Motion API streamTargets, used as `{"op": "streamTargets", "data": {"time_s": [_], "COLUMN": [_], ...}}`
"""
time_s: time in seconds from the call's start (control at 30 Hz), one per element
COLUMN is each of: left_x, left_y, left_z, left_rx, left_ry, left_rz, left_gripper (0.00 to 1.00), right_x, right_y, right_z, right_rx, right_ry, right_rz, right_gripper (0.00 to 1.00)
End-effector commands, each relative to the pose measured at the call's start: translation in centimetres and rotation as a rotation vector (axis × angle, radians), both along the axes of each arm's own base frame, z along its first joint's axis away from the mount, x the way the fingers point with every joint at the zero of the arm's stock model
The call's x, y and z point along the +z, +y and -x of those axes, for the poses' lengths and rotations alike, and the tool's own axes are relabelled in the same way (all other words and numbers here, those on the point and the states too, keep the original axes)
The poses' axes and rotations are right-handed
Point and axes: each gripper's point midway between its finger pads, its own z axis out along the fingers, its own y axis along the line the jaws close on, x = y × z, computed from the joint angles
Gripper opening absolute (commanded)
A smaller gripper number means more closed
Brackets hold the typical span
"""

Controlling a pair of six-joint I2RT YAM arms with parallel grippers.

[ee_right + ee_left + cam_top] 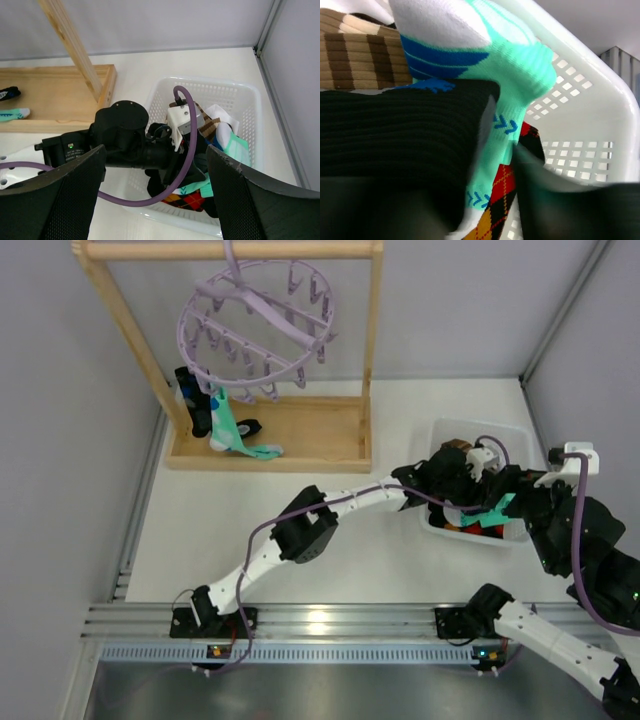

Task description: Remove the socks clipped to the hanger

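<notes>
The lilac hanger (255, 325) hangs from the wooden rack's top bar. A teal sock (228, 425) and a black sock (195, 400) dangle from its left-side clips down to the rack's base. My left gripper (478, 512) is down inside the white basket (505, 435). In the left wrist view its blurred jaws (492, 200) stand apart over a pile of socks: teal (515, 65), brown striped (355, 55), black (395, 130) and argyle (502, 195). My right gripper (156, 150) is open, hovering above the basket and the left wrist, holding nothing.
The wooden rack (372, 360) with its tray base (320, 435) stands at the back left. The basket's perforated wall (580, 125) is close on the left gripper's right. Grey walls close in the table at left, back and right.
</notes>
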Motion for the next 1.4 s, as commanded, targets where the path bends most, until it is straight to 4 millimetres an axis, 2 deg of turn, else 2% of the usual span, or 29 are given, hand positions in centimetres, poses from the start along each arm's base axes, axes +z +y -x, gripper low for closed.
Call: {"op": "streamTargets", "data": {"time_s": [0.0,0.03,0.07,0.1,0.17,0.27,0.33,0.37,0.4,0.47,0.57,0.7,0.73,0.77,0.8,0.83,0.9,0.93,0.97,1.03,1.1,1.13,1.17,1.2,1.23,1.27,1.3,1.33,1.37], "left_x": [7.7,8.0,9.6,10.3,11.8,12.9,14.8,14.9,15.9,16.1,16.8,15.6,15.2,14.9,15.1,14.3,14.1,14.5,13.5,13.5,13.1,13.0,13.2,13.5,13.6,14.0,14.9,15.3,15.8], "left_y": [0.6,0.9,1.3,1.5,2.3,3.0,3.7,4.2,5.0,6.3,9.7,17.9,21.5,23.6,26.5,30.2,34.6,37.6,39.8,43.0,46.0,47.2,48.2,49.9,51.2,52.3,53.6,55.2,55.9], "left_z": [0.1,-0.1,-0.1,-0.2,-0.5,-1.0,-1.1,-1.7,-1.8,-2.9,-4.0,-6.3,-5.9,-5.8,-6.2,-5.0,-4.3,-3.6,-3.0,-2.6,-1.4,-1.3,-1.0,-0.2,0.0,0.4,1.1,1.1,1.3], "left_rx": [0.032,0.047,0.057,0.068,0.098,0.138,0.159,0.198,0.218,0.299,0.418,0.702,0.771,0.828,0.95,1.006,1.136,1.187,1.221,1.296,1.322,1.344,1.357,1.376,1.406,1.422,1.436,1.471,1.463], "left_ry": [-0.054,-0.06,-0.075,-0.084,-0.109,-0.134,-0.159,-0.171,-0.185,-0.208,-0.215,-0.209,-0.216,-0.224,-0.235,-0.23,-0.207,-0.194,-0.187,-0.18,-0.173,-0.168,-0.168,-0.166,-0.169,-0.172,-0.166,-0.158,-0.156], "left_rz": [0.081,0.077,0.095,0.1,0.105,0.105,0.125,0.114,0.116,0.095,0.065,-0.022,-0.059,-0.084,-0.097,-0.145,-0.149,-0.137,-0.185,-0.191,-0.22,-0.232,-0.24,-0.258,-0.269,-0.279,-0.281,-0.288,-0.298], "left_gripper": [0.57,0.62,0.68,0.71,0.98,0.98,0.98,0.98,0.98,0.98,0.98,0.98,0.98,0.98,0.98,0.98,0.98,0.98,0.98,0.98,0.98,0.98,0.98,0.98,0.98,0.98,0.98,0.98,0.98], "right_x": [0.4,0.5,0.8,1.0,1.4,1.8,2.0,2.0,2.0,2.0,2.1,2.1,1.9,1.8,1.5,1.0,0.0,-0.6,-1.2,-3.1,-2.8,-4.8,-3.7,-4.1,-6.0,-6.4,-6.4,-7.4,-7.7], "right_y": [0.2,0.0,-0.1,-0.2,-0.6,-0.7,-0.8,-0.8,-0.7,-0.7,-0.7,-0.6,-0.3,0.0,0.6,1.4,3.4,4.5,5.3,7.6,10.3,11.8,13.3,15.0,16.4,17.4,19.3,20.4,21.5], "right_z": [-0.2,-0.1,0.1,0.2,0.5,0.8,1.0,1.0,1.0,1.0,1.1,1.0,0.7,0.5,0.2,-0.3,-1.2,-1.9,-2.4,-3.5,-4.2,-4.8,-5.2,-5.1,-5.8,-6.1,-6.8,-7.1,-7.5], "right_rx": [-0.003,-0.004,-0.004,-0.007,-0.01,-0.002,0.004,0.005,0.01,0.01,0.011,0.013,0.016,0.02,0.039,0.052,0.104,0.123,0.142,0.197,0.291,0.331,0.379,0.459,0.493,0.524,0.579,0.61,0.639], "right_ry": [-0.003,-0.006,-0.012,-0.018,-0.029,-0.042,-0.05,-0.051,-0.05,-0.054,-0.06,-0.072,-0.074,-0.076,-0.071,-0.069,-0.043,-0.039,-0.029,0.01,-0.024,0.004,-0.054,-0.056,-0.029,-0.031,-0.056,-0.044,-0.042], "right_rz": [-0.017,-0.02,-0.025,-0.03,-0.037,-0.05,-0.058,-0.058,-0.06,-0.064,-0.072,-0.084,-0.086,-0.088,-0.084,-0.088,-0.084,-0.096,-0.096,-0.092,-0.135,-0.123,-0.165,-0.171,-0.157,-0.162,-0.181,-0.179,-0.184], "right_gripper": [0.78,0.78,0.78,0.77,0.77,0.77,0.77,0.77,0.77,0.77,0.77,0.77,0.77,0.77,0.78,0.78,0.78,0.78,0.78,0.78,0.79,0.79,0.8,0.82,0.82,0.82,0.82,0.83,0.83]}}
